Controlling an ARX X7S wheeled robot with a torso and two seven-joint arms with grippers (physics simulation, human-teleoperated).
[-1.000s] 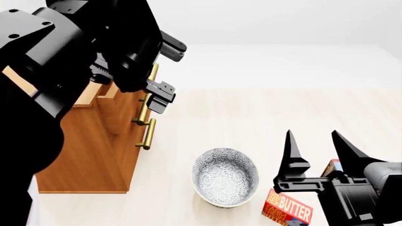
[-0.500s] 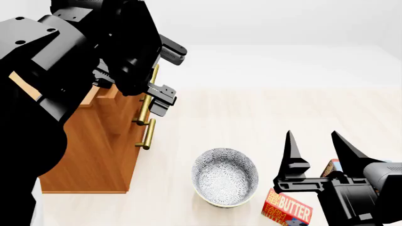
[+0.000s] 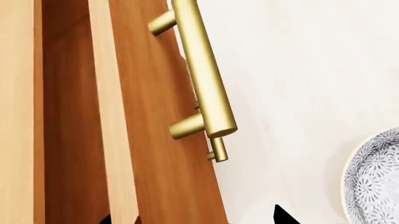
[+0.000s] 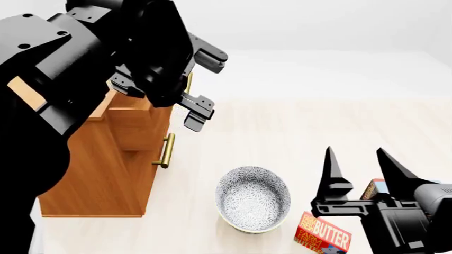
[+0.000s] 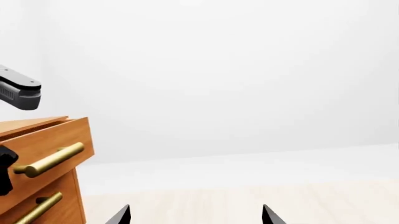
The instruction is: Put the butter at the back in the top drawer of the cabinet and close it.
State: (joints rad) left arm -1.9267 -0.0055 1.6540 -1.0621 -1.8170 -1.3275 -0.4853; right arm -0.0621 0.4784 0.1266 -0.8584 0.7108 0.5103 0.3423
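The butter [image 4: 323, 233], a red and orange carton, lies on the floor at the front right, just below my right gripper [image 4: 353, 159], which is open and empty above it. The cabinet [image 4: 106, 174] stands at the left. Its top drawer [image 4: 141, 129] is pulled partly out, and also shows in the right wrist view [image 5: 50, 140]. My left gripper [image 4: 205, 84] is open beside the drawer's brass handle [image 3: 203, 79]. In the left wrist view its tips [image 3: 193, 218] stand either side of the drawer front [image 3: 156, 140], gripping nothing.
A patterned grey bowl [image 4: 253, 198] sits on the floor between cabinet and butter, and shows in the left wrist view [image 3: 377, 182]. A second small box [image 4: 373, 188], orange and blue, is mostly hidden behind my right gripper. A lower drawer's handle [image 4: 167, 151] sticks out.
My left gripper has moved right, away from the cabinet, and the top drawer has come further out. The right gripper has barely moved.
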